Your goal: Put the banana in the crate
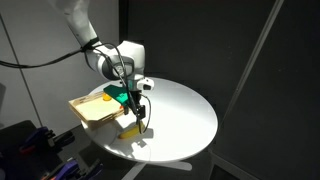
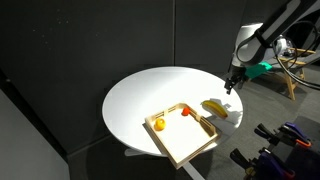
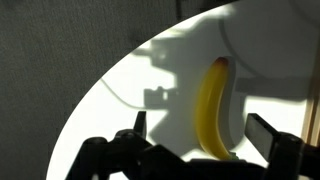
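The banana (image 3: pixel 212 105) lies on the round white table beside the crate; it also shows in both exterior views (image 2: pixel 215 108) (image 1: pixel 129 129). The crate (image 2: pixel 190 143) is a shallow light-wood tray near the table's edge, also seen in an exterior view (image 1: pixel 85 108). My gripper (image 3: pixel 200 135) is open and empty. It hangs above the banana, with one finger on either side of it in the wrist view. It also shows in both exterior views (image 2: pixel 230 88) (image 1: pixel 145 122), clear of the table.
A small round orange ball (image 2: pixel 158 124) and a small red object (image 2: pixel 187 112) lie in the crate. The white table (image 2: pixel 150 95) is bare on its far side. Dark curtains stand behind, and equipment stands beside the table (image 2: pixel 285 135).
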Robot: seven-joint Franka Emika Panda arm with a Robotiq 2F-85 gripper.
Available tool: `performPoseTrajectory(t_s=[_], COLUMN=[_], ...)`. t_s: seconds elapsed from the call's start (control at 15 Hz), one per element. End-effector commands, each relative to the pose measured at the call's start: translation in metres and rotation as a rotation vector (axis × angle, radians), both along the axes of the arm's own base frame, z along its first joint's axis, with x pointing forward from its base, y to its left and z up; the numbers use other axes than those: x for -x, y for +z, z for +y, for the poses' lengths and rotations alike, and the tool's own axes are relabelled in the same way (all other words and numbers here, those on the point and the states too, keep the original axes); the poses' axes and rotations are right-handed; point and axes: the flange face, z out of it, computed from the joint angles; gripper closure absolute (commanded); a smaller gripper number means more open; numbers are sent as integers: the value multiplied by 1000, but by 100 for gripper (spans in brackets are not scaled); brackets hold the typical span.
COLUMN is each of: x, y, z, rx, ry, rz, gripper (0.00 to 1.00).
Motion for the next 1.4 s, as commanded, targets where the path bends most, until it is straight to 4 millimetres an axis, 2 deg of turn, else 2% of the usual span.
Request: performPoseTrajectory(t_s=[0.0,0.73,1.33], x=[-17,-49,-63], y=[-19,-76,-103], z=[1,19,23], rx=[4,41,49], ry=[12,33,54], rz=[1,45,41], gripper=[0,0,0])
